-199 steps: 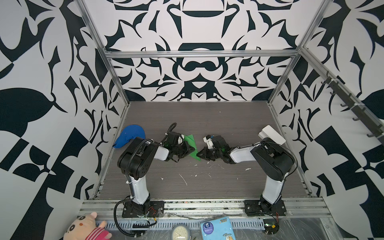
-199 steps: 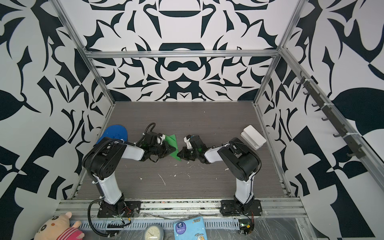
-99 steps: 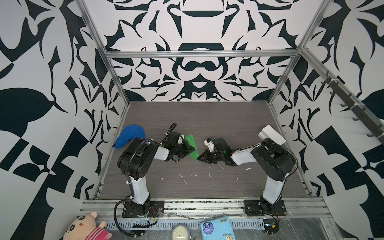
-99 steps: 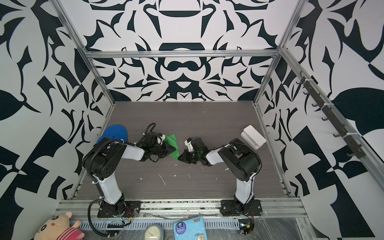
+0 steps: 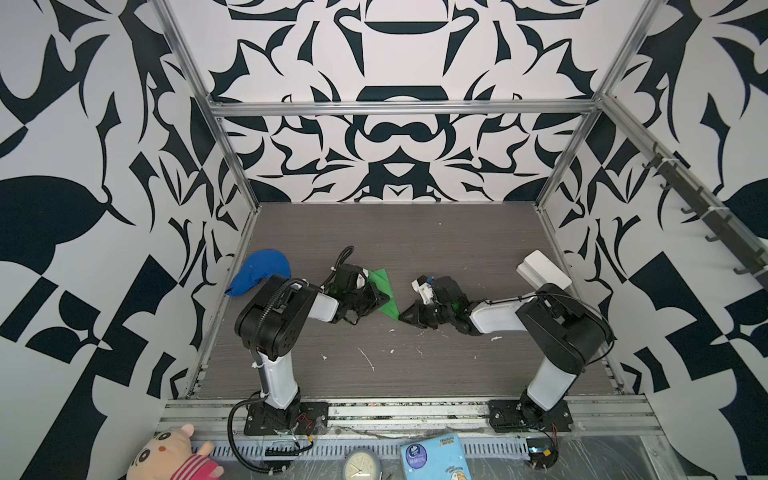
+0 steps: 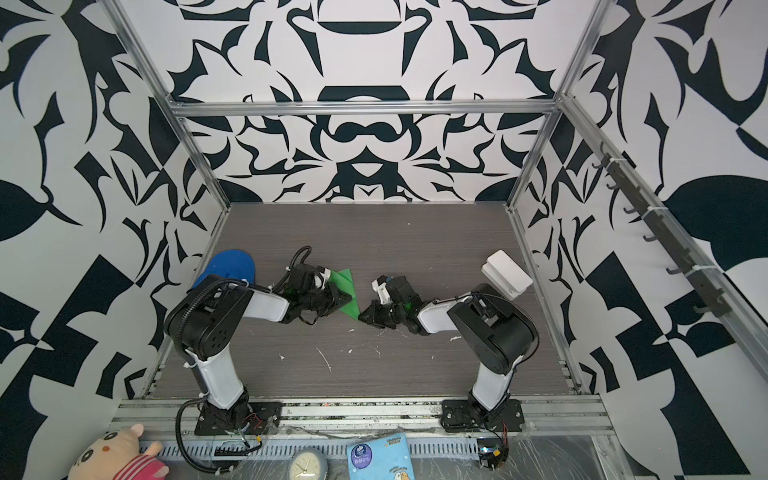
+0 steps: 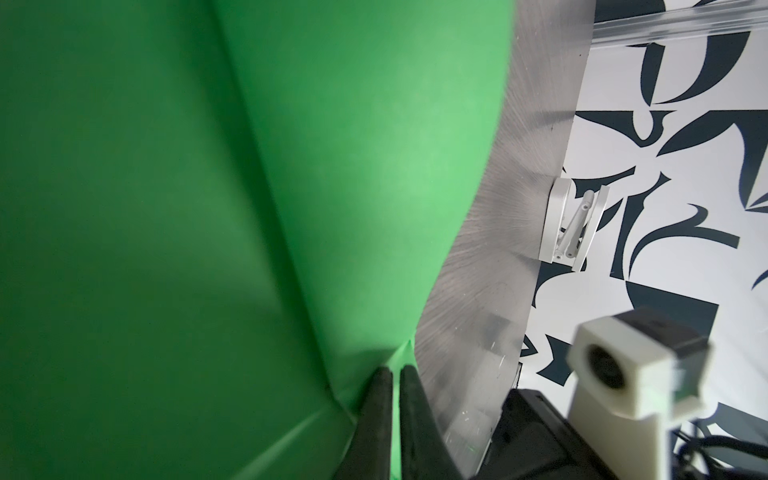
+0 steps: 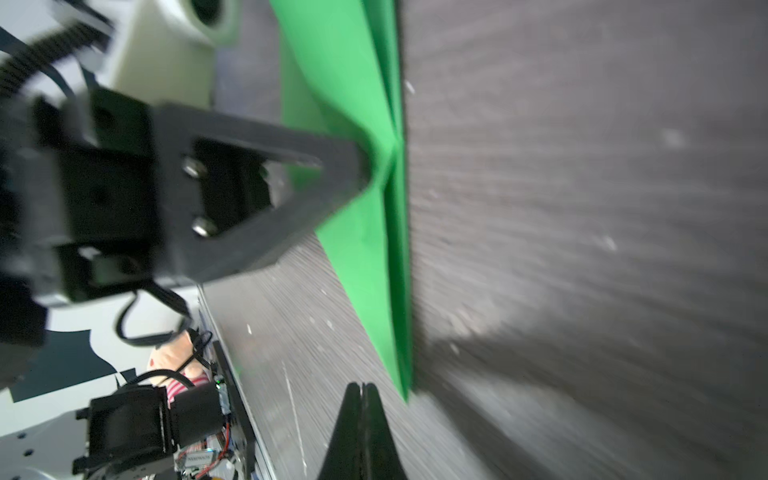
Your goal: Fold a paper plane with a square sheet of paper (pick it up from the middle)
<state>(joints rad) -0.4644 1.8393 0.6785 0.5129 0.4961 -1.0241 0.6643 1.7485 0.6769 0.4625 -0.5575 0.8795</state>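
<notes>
**Q:** Fig. 1, both top views. Where is the paper plane?

**A:** I see it near the middle of the table, between the two arms. It is a narrow green dart with lengthwise creases, and its pointed end faces the right gripper.

**Q:** And the claws?

**A:** My left gripper is clamped on the plane's folded edge, with green paper pinched between its fingers. The right gripper's jaws are pressed together on nothing. Its tips sit low by the table, just beside the dart's point but apart from it. A blue cap lies well to the left, by the wall.
</notes>
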